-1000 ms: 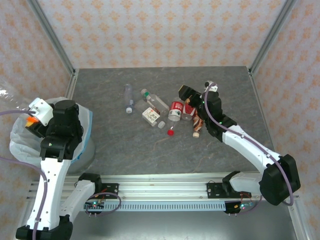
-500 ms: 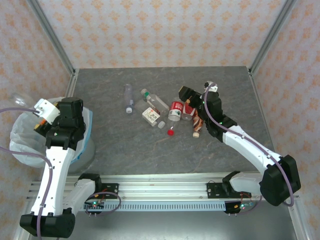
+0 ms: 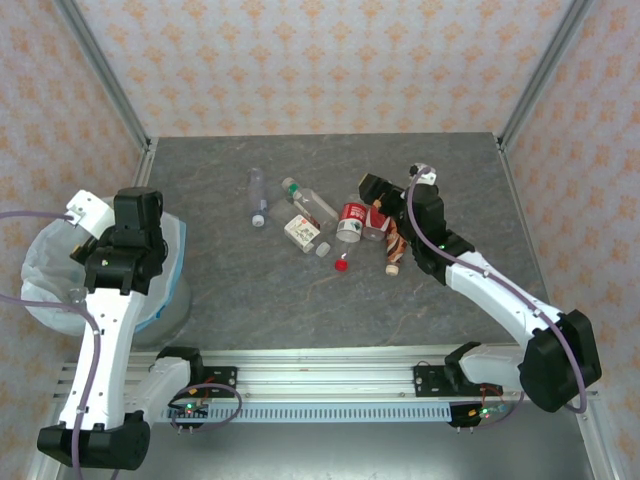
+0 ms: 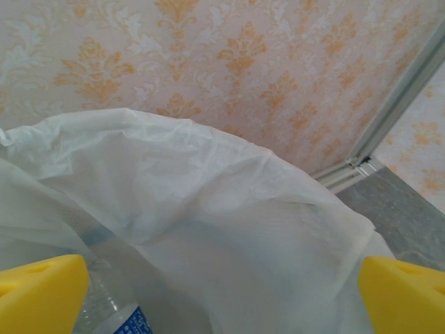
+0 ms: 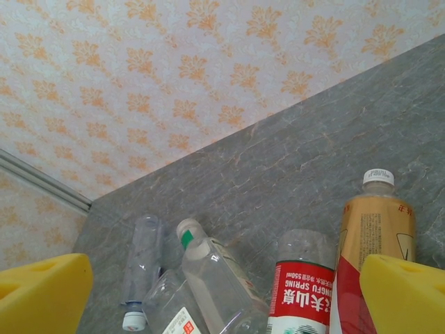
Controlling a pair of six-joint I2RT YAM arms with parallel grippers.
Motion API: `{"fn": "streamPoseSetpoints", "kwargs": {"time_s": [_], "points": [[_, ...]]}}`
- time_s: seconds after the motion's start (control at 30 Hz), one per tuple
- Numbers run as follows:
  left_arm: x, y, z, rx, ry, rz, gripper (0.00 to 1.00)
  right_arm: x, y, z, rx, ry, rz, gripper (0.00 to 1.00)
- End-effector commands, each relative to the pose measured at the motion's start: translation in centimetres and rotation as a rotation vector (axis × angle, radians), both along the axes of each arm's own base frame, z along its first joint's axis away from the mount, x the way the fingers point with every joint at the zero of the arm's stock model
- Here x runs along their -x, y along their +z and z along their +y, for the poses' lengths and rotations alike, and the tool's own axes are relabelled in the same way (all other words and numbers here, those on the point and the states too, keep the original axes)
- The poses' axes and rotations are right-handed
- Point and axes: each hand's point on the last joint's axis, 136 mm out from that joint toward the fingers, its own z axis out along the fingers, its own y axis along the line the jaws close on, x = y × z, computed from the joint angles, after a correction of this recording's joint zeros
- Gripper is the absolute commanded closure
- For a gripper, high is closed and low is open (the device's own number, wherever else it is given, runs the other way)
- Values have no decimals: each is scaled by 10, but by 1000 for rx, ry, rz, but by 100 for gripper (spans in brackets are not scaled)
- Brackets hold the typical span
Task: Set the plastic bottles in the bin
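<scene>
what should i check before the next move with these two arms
1. Left fingers open, holding nothing: ok.
2. Clear blue-labelled bottle lying inside the bin liner: ok.
3. Right fingers open: ok.
4. Red-labelled bottle lined up between the right fingers in the wrist view: not ok, it sits off to the right.
5. Room around that bottle: not ok, the amber white-capped bottle lies close beside it.
6. Right fingers' height above the table: still high.

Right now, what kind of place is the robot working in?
Probably a robot test booth, not a home: aluminium frame posts, patterned wall panels, and a mounting rail along the grey table.
</scene>
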Motion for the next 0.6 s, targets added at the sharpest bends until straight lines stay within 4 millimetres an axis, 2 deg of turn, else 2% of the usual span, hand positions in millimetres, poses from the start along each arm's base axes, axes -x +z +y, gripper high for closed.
{"fn": "streamPoseSetpoints", "kwargs": {"time_s": [0.0,0.1,0.17,0.27,0.33,0.5,0.57], "points": [[-7,9,-11,41,-99,-34,0,2,2,-2,-10,12,-36,1],[-18,12,-22,73,-188,-51,0,8,3,-4,22,33,-31,1],[-27,12,-31,102,-256,-61,0,11,-6,-7,66,32,1,1],[-50,15,-58,140,-446,-106,0,16,-22,-20,107,-19,52,1],[-66,20,-82,163,-609,-163,0,22,-35,-33,139,-69,86,1],[-80,22,-107,207,-752,-174,0,40,-63,-51,206,-107,195,1],[-84,23,-117,201,-822,-172,0,46,-72,-51,229,-85,224,1]]}}
